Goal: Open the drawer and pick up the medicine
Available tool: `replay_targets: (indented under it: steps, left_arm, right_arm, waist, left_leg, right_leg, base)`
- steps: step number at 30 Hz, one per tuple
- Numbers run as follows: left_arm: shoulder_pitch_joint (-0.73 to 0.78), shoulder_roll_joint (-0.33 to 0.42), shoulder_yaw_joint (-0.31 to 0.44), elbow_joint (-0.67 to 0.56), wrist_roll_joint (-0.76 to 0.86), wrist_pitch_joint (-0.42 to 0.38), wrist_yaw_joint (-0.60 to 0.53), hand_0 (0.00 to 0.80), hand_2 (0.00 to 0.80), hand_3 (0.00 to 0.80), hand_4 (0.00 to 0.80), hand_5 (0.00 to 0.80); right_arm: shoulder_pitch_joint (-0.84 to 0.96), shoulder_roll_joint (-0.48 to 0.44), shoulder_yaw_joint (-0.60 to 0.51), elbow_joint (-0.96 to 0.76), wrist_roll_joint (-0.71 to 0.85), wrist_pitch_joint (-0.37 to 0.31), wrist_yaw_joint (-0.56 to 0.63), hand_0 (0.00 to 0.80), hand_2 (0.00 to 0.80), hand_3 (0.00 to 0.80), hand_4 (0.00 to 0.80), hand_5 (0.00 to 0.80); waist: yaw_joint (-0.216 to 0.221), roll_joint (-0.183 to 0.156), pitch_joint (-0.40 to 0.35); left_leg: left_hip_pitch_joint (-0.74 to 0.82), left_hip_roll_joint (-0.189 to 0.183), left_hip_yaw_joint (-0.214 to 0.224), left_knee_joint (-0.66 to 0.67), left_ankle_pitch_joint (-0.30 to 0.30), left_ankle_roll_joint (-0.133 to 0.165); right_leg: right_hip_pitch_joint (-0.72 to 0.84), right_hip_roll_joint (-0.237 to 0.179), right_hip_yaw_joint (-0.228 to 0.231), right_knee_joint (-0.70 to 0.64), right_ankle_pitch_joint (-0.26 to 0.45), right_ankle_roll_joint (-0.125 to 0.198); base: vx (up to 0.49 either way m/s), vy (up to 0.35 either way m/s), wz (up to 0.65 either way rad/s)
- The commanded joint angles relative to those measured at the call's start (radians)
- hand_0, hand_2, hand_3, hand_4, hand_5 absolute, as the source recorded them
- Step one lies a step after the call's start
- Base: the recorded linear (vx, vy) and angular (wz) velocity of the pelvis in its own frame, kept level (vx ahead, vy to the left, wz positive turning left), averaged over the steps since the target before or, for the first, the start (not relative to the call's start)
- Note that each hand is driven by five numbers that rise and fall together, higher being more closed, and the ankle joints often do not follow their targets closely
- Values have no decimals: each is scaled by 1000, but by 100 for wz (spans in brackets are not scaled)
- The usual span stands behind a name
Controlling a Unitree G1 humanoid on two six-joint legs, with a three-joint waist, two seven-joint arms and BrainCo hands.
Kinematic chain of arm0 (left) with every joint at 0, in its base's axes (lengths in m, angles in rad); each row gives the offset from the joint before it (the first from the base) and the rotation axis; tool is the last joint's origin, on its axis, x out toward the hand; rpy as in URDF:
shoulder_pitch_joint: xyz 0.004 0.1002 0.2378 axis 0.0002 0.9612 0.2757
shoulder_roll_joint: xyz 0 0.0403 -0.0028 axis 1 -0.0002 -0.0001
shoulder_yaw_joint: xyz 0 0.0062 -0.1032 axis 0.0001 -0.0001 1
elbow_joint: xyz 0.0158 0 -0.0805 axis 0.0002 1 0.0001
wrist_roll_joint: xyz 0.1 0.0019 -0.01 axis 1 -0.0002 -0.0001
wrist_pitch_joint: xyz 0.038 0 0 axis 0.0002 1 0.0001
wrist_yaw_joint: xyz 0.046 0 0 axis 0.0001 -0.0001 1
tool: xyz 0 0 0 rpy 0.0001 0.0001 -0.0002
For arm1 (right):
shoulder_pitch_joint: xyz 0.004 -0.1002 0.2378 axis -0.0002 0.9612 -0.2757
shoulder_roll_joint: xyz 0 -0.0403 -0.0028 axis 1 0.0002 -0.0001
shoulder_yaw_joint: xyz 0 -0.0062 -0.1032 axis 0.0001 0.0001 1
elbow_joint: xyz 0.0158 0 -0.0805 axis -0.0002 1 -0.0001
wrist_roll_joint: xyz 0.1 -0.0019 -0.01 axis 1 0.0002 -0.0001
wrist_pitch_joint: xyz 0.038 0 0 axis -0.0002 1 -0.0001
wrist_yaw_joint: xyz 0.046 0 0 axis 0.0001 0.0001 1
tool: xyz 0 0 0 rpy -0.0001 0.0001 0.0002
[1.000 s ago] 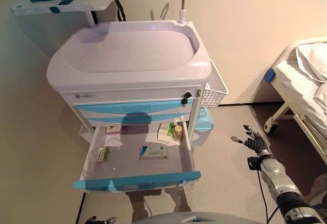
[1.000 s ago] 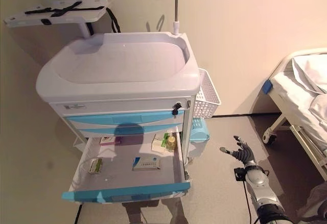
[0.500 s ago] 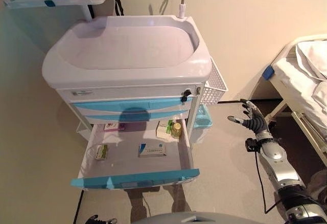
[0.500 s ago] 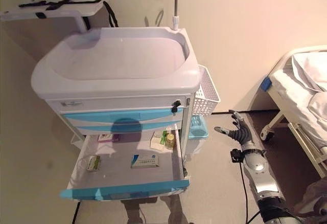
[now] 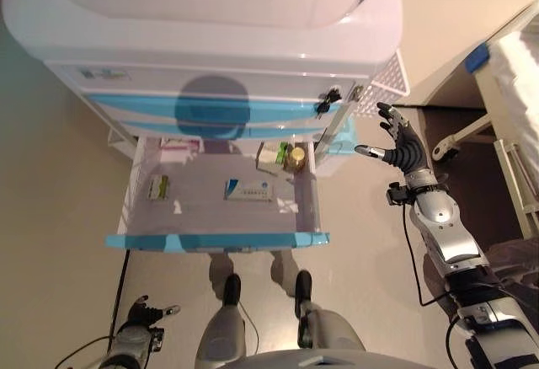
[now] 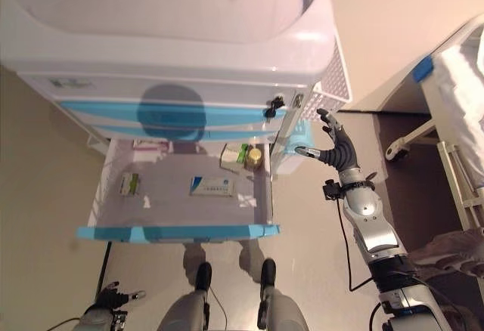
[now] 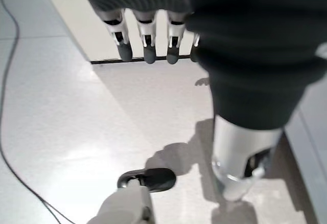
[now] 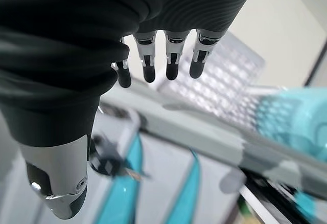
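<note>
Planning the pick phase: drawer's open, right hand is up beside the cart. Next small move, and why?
Probably swing the right hand left and down over the open drawer toward the small bottle in its near-right back corner. The hand is open, empty and level with the cart's side; the left hand hangs low by the floor.

The white-and-blue medical cart (image 5: 210, 40) looks like smooth, slightly glossy plastic. Its white side basket (image 5: 389, 82) is perforated plastic mesh. The pale floor (image 7: 76, 111) is polished and reflective. The drawer's white-and-blue medicine box (image 5: 248, 189) looks like cardboard.
</note>
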Motion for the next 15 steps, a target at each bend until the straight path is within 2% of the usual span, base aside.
replay_targets:
  steps: [1, 15]
  left_arm:
    - [-5, 66, 12, 10, -9, -8, 30, 0, 0, 0, 0, 0]
    - [-25, 84, 18, -5, 6, -10, 43, 0, 0, 0, 0, 0]
  right_arm:
    - [-3, -3, 19, -127, 36, -67, 16, 0, 0, 0, 0, 0]
    - [59, -28, 95, -259, 62, -74, 111, 0, 0, 0, 0, 0]
  waist:
    - [8, -56, -14]
    - [15, -75, 28]
  left_leg:
    - [-89, -75, -39, 58, -8, 66]
    - [-98, -75, -46, 73, -12, 59]
  right_leg:
    - [-43, -36, -8, 77, -11, 62]
    - [-48, -34, -15, 89, -21, 60]
  base:
    - [-55, -7, 5]
    - [-8, -4, 3]
